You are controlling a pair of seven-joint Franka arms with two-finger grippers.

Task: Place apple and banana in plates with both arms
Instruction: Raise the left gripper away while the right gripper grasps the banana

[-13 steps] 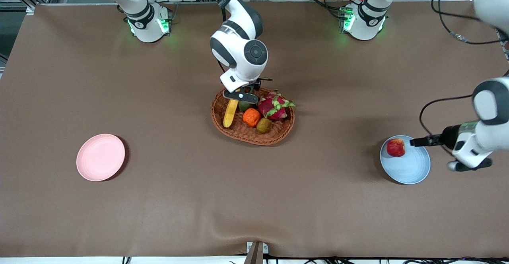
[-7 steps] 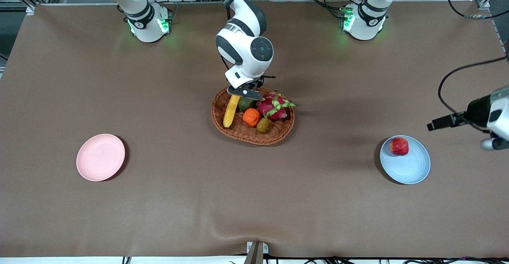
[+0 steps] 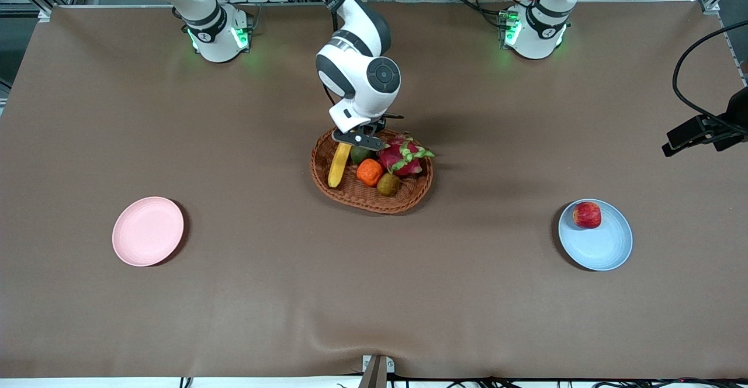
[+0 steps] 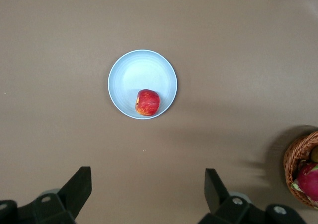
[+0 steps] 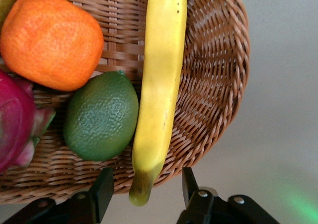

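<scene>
Plates: two; apple [image 3: 587, 214] on blue plate [image 3: 608, 248]. One banana [image 3: 338, 165] in basket [image 3: 403, 198]. Both jaws apart.

Red apple [image 3: 586, 214] sits at the blue plate's [image 3: 602, 248] 11 o'clock rim; yellow banana [image 3: 338, 165] lies in the basket [image 3: 403, 198], dark tip at 12; pink plate [image 3: 148, 231] bare

Left gripper [image 4: 144, 194] [image 5: 146, 191] spread wide, right partly open

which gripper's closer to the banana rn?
Right. The right gripper is open, straddling the banana tip in the basket. The left gripper is open, high over the table near the blue plate.
</scene>
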